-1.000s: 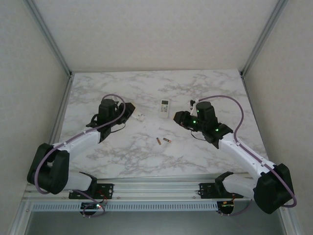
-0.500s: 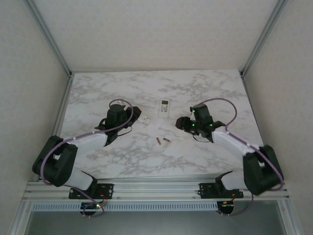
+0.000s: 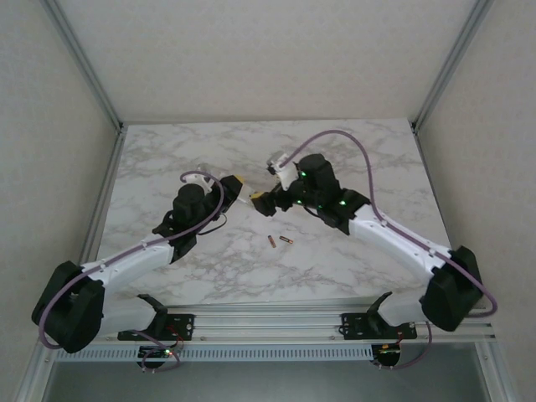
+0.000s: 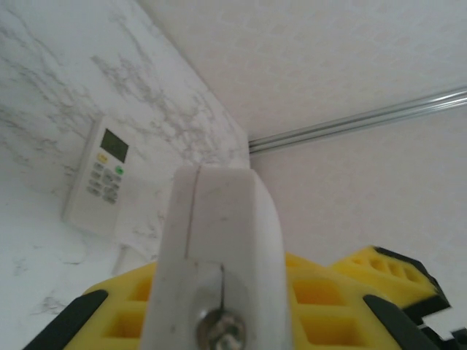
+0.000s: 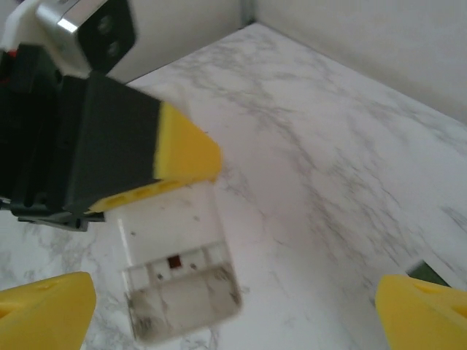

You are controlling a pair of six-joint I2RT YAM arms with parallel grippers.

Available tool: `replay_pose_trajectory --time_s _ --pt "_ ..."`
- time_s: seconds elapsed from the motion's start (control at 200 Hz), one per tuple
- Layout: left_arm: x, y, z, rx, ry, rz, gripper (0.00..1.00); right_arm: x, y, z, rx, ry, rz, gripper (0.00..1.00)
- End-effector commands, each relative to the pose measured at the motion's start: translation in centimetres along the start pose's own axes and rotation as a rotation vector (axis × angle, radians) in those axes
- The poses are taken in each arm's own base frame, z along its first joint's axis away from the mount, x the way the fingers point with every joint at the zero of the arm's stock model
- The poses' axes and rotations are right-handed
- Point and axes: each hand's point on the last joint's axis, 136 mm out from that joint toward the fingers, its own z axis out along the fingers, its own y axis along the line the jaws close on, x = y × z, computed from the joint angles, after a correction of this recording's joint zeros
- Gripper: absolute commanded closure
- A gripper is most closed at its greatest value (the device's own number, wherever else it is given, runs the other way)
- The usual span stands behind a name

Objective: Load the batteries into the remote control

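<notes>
Top view: two batteries (image 3: 286, 239) lie unloaded on the table (image 3: 167, 151), at five o'clock from the left gripper (image 3: 234, 186).
Left wrist: fingers (image 4: 120, 321) clenched on a small white unit (image 4: 219, 240); the remote control (image 4: 98, 179) rests at ten o'clock.
Right wrist: right gripper (image 5: 235, 310), fingers (image 5: 44, 310) released wide, empty.

My left arm (image 3: 134, 251) and right arm (image 3: 402, 243): white shells, black joints and black shoulder blocks, each trailing a looping lilac cable (image 3: 352, 138). Green lights (image 3: 301, 174) dot my right wrist. My fingertips (image 5: 44, 310) are bright yellow, moulded with square pockets, on black mounts.
</notes>
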Motion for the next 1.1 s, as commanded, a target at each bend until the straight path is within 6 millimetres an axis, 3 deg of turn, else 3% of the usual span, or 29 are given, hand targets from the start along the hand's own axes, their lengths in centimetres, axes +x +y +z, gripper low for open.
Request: replay_pose_trajectory --time_s 0.0,0.14,0.27,0.431,0.486,0.576,0.636,0.736,0.836,0.946,1.096 --pt "0.1 -2.1 -0.6 0.082 0.003 -0.038 1.0 -0.5 3.1 1.6 -0.153 0.02 -0.113 0.01" --pt "0.2 -3.2 -0.9 0.116 0.02 -0.054 1.0 -0.8 4.5 3.4 -0.253 0.044 -0.121 0.14" --pt "0.4 -4.1 -0.9 0.142 0.043 -0.041 1.0 -0.6 3.9 4.4 -0.232 0.077 -0.129 0.53" --pt "0.4 -4.3 -1.2 0.149 0.042 -0.033 1.0 -0.7 4.3 3.6 -0.245 0.072 -0.171 0.68" --pt "-0.1 -4.8 -1.6 0.155 0.022 -0.005 0.8 -0.4 4.0 3.4 -0.229 0.081 -0.199 0.72" --pt "-2.2 -5.1 -2.8 0.093 -0.063 0.084 0.22 0.7 2.9 3.5 -0.176 0.118 -0.265 0.74" --pt "-4.3 -4.7 -4.6 -0.007 -0.148 0.179 0.05 1.9 2.3 3.9 -0.157 0.166 -0.325 0.76" --pt "-7.8 -3.7 -8.7 -0.202 -0.277 0.341 0.01 4.5 1.5 5.0 -0.159 0.271 -0.417 0.77" --pt "-9.2 -2.3 -11.5 -0.355 -0.277 0.454 0.01 7.2 1.2 7.0 -0.194 0.352 -0.469 0.77" --pt "-8.7 -0.5 -12.5 -0.446 -0.187 0.515 0.0 9.9 1.7 9.8 -0.262 0.427 -0.496 0.77" --pt "-6.3 0.8 -12.3 -0.388 -0.089 0.529 0.0 13.8 1.6 13.3 -0.276 0.53 -0.537 0.79"
